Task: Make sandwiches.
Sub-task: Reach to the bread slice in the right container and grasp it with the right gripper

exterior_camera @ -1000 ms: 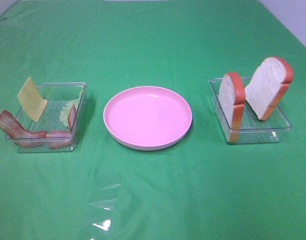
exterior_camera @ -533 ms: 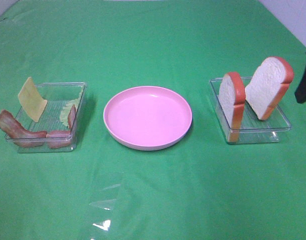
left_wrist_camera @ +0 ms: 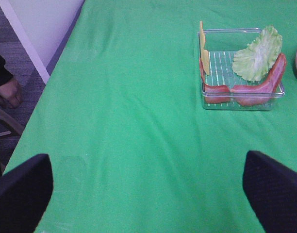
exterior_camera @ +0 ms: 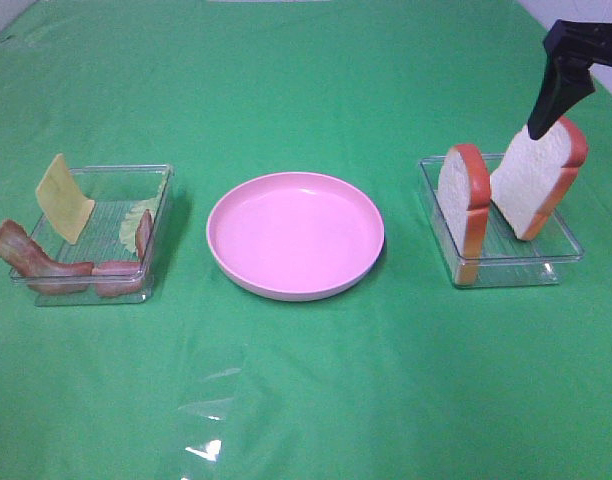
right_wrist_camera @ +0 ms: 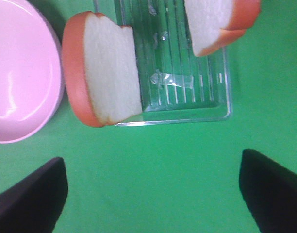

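At 9 o'clock on the desk [exterior_camera: 306, 400], the left tool [left_wrist_camera: 146, 184] waits with its fingers wide apart and holds nothing. Next to it, the left box [exterior_camera: 116, 172] holds the cheese [exterior_camera: 64, 198], the lettuce [left_wrist_camera: 257, 54] and the bacon [exterior_camera: 36, 262]. The pink plate [exterior_camera: 286, 290] sits in the middle with nothing on it. No sandwich is made yet. Its parts are in the two boxes.

At 3 o'clock, the right box [exterior_camera: 516, 275] holds two bread slices. The near slice [exterior_camera: 464, 205] stands up on its edge. The far slice [exterior_camera: 538, 180] leans back. The right tool [right_wrist_camera: 151, 189] hangs over the far slice at about 2 o'clock. Its fingers are wide apart and it holds nothing. I cannot tell if it touches the bread.

I think the first job is to get one slice onto the plate. To do it well, the tool should put one finger on each flat side of the slice and squeeze softly. It should lift straight up so the other slice does not tip over. Then it should lay the bread flat in the middle of the plate.

I see no words or labels on anything.
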Controlling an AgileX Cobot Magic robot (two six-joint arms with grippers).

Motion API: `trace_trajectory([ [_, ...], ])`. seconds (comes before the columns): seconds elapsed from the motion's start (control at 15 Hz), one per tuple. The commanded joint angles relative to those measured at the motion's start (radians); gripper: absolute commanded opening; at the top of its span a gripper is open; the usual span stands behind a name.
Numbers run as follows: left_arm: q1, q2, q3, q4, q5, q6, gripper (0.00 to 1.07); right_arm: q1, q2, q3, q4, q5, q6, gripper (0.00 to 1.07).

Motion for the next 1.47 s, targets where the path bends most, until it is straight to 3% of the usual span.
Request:
trace_trajectory([
  [0.07, 0.003, -0.015, 0.004, -0.001, -0.007, 0.000, 1.02, 0.072, 0.049, -0.034, 0.015, -0.011, 0.027, 0.91],
  [0.33, 0.003, -0.015, 0.004, -0.001, -0.007, 0.000, 1.02, 0.149, 0.161, -0.091, 0.002, -0.043, 0.068, 0.91],
  [0.67, 0.003, -0.015, 0.004, -0.001, -0.007, 0.000, 1.02, 0.153, 0.282, -0.171, -0.015, -0.107, 0.065, 0.91],
  [1.13, 0.003, -0.015, 0.004, -0.001, -0.007, 0.000, 1.02, 0.152, 0.400, -0.178, -0.048, -0.145, 0.063, 0.90],
  [1.4, 0.003, -0.015, 0.004, -0.001, -0.007, 0.000, 1.02, 0.152, 0.403, -0.178, -0.045, -0.136, 0.063, 0.78],
  [1.47, 0.003, -0.015, 0.004, -0.001, -0.007, 0.000, 1.02, 0.152, 0.405, -0.177, -0.034, -0.114, 0.063, 0.67],
])
